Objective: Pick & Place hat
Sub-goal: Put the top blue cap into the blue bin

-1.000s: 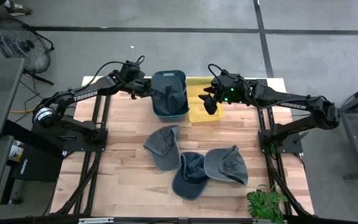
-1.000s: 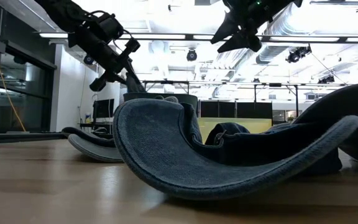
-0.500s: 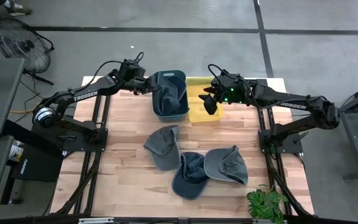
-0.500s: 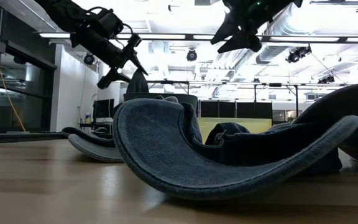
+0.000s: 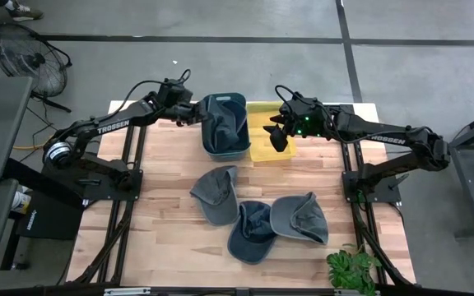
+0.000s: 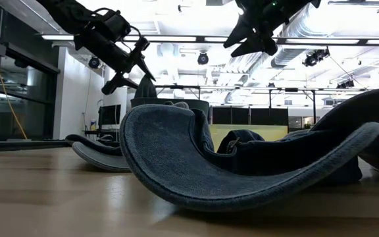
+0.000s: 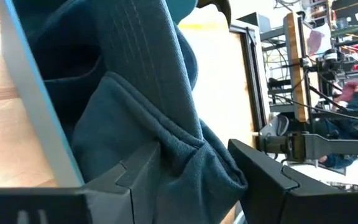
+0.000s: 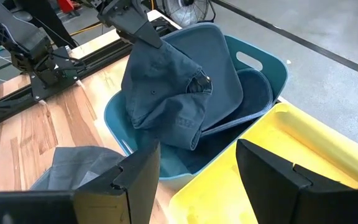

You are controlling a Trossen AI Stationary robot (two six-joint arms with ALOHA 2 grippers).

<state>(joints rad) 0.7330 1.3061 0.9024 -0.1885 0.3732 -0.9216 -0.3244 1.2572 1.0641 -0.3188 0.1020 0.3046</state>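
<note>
Currently, a dark blue hat (image 8: 166, 93) rests in the blue bin (image 5: 239, 151) at the far side of the worktop (image 5: 163, 214), its crown drooping into the bin on top of other hats already stacked there. A fold of its fabric lies loose between the parted fingers of the left pincer (image 5: 199, 116), which is placed at the bin's left rim; in the left wrist view the cloth (image 7: 160, 124) is seen bunched between the two dark fingers (image 7: 272, 180). In the low view the same pincer (image 6: 133, 62) is seen raised above the worktop with a peak of fabric below it.

Just beside the blue bin, on its right, a yellow bin (image 5: 263, 148) is set. The right pincer (image 5: 278, 136) is held above that yellow bin, its fingers spread apart with nothing between them; in the right wrist view they frame the edges of both bins.

Nearer the front of the worktop, three more hats are laid close together: a grey-blue one (image 5: 216, 196) on the left, a dark navy one (image 5: 249, 233) in the middle, and a grey-blue one (image 5: 301, 219) on the right, the navy one overlapped by its neighbours. A green plant (image 5: 352, 270) is seen at the front right corner.
</note>
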